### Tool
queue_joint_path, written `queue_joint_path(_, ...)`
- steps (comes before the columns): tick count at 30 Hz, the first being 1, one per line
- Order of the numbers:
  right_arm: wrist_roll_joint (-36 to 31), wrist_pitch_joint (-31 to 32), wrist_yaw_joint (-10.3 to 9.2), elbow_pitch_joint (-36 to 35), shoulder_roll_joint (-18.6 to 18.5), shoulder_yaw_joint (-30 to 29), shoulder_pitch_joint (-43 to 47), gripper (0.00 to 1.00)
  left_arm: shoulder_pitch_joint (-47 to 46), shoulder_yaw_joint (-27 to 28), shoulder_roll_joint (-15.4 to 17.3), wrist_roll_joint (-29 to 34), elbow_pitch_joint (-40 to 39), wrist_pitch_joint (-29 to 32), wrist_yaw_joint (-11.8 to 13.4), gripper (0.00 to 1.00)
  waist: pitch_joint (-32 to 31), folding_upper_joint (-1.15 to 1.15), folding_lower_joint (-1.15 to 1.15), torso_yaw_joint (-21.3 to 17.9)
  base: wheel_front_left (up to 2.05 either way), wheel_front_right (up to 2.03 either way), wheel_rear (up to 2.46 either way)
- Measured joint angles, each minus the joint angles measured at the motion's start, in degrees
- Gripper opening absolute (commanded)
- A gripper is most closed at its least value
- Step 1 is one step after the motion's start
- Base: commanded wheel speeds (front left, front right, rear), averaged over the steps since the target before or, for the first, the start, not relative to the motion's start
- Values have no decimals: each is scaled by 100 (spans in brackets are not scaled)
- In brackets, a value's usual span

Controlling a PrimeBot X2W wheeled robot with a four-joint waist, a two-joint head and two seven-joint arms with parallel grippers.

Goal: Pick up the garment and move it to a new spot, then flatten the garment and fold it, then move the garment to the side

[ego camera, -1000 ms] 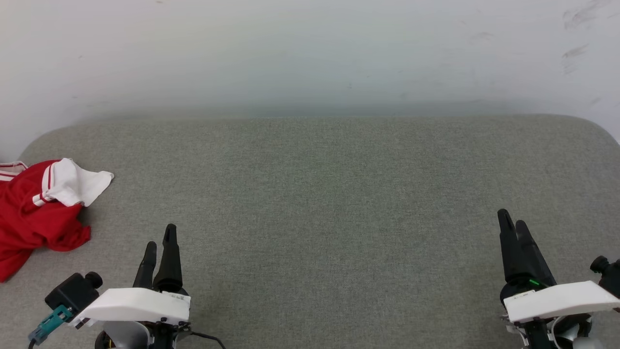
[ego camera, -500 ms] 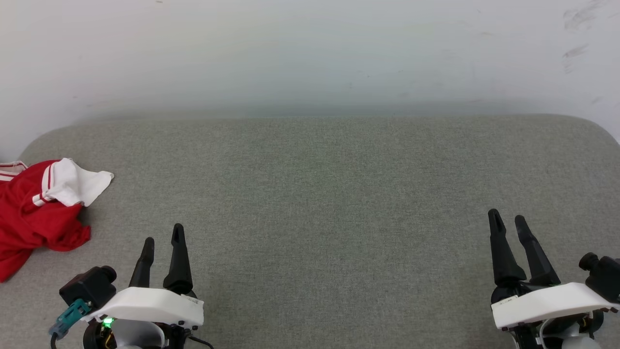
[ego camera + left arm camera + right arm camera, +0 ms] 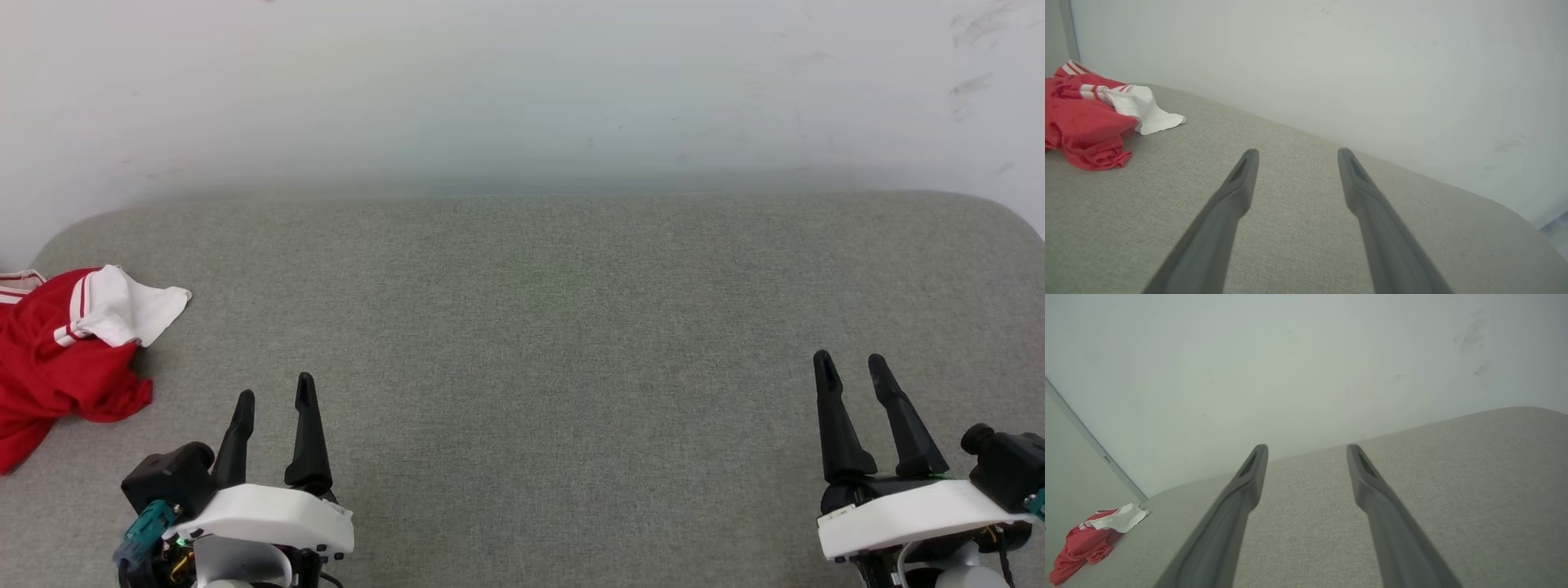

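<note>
A counter (image 3: 571,327) covered in grey-green woven fabric, its two far corners rounded, spans the head view with its back edge against a pale wall (image 3: 522,90). The garment (image 3: 57,376), a red shirt, lies crumpled in a heap at the counter's left end, near the rounded far corner and partly cut off by the picture's edge. One white sleeve (image 3: 135,314), trimmed in red-and-white stripes, flops out flat on the fabric, pointing toward the counter's middle. The covering around the heap looks smooth and unwrinkled.
</note>
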Motion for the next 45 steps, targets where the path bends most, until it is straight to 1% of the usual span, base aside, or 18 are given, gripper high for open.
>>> queue_joint_path(11, -576, -165, 0, -74, 0, 34, 24, 100, 19, -93, 66, 581, -92, -149, 125, 100, 0, 0, 0, -4, 0, 0, 0)
queue_joint_path(31, -1470, -407, 0, -186, 0, 113, 76, 100, 125, -92, 9, 1497, -132, -399, 120, 100, -16, 0, 0, -19, 0, 0, 0)
queue_joint_path(34, -1583, -448, 0, -189, 0, 120, 90, 100, 137, -81, -7, 1639, -120, -422, 93, 100, -24, 0, 0, -20, 0, 0, 0)
queue_joint_path(38, -1625, -550, 0, -111, 0, 66, 146, 100, 204, -10, -67, 1982, -108, -519, 19, 100, -57, 0, 0, -15, 0, 0, 0)
queue_joint_path(45, -1774, -611, 1, -100, 0, 83, 182, 100, 241, 85, -123, 2171, -26, -598, -134, 100, -61, 0, 0, -17, 0, 0, 0)
